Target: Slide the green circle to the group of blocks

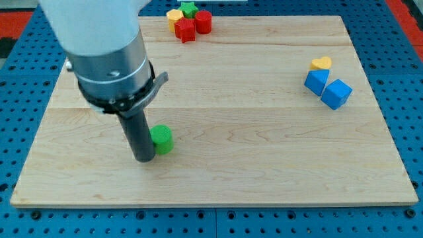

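Note:
The green circle is a short green cylinder on the wooden board, left of centre and toward the view's bottom. My tip rests on the board right against the green circle's left side. A group of blocks sits at the view's top edge: a yellow block, a green star, a red cylinder and a red star-like block. The arm's wide grey body hides the board's upper left.
At the view's right stand a yellow heart and a blue triangle and a blue cube, close together. The board lies on a blue perforated table.

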### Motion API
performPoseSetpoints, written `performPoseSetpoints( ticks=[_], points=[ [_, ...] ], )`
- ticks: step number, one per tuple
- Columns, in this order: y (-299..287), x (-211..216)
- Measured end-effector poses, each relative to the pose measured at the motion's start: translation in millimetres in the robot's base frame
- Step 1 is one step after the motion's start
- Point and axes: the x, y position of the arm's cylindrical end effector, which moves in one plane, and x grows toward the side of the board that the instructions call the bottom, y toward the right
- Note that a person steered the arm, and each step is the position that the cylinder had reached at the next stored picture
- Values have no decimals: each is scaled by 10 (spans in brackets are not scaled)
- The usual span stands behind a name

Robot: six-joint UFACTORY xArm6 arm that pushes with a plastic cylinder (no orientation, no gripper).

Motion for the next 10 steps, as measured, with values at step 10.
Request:
performPoseSetpoints(
  ticks=[10],
  points=[
    [37,-1102]
  ],
)
